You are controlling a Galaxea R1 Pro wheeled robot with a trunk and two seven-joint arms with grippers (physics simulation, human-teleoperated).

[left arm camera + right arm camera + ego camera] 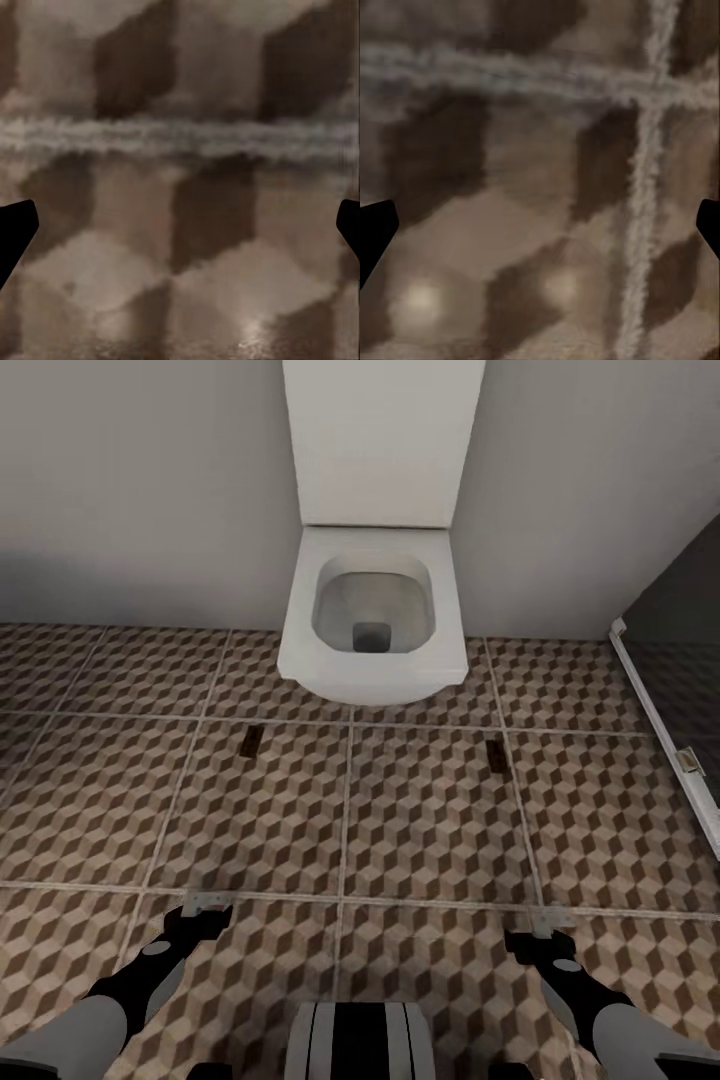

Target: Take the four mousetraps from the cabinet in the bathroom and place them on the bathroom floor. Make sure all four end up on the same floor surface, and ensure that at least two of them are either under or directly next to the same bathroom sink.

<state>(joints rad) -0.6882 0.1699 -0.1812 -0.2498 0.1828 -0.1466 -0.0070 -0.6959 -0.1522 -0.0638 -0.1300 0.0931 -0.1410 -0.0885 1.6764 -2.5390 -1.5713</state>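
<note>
I look down at a white toilet [372, 610] against the wall. Two traps lie flat on the patterned floor [430, 830] in front of it, well apart: one [251, 741] toward my left, one [494, 753] toward my right, each beside a grout line. My left tool [207, 907] and right tool [545, 925] hang low over the tiles, nearer me than the traps; both are spread wide and hold nothing. A dark glass panel [680, 690] stands at the right.

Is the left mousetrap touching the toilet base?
Apart. The head view shows patterned tile between the left mousetrap and the toilet.
</note>
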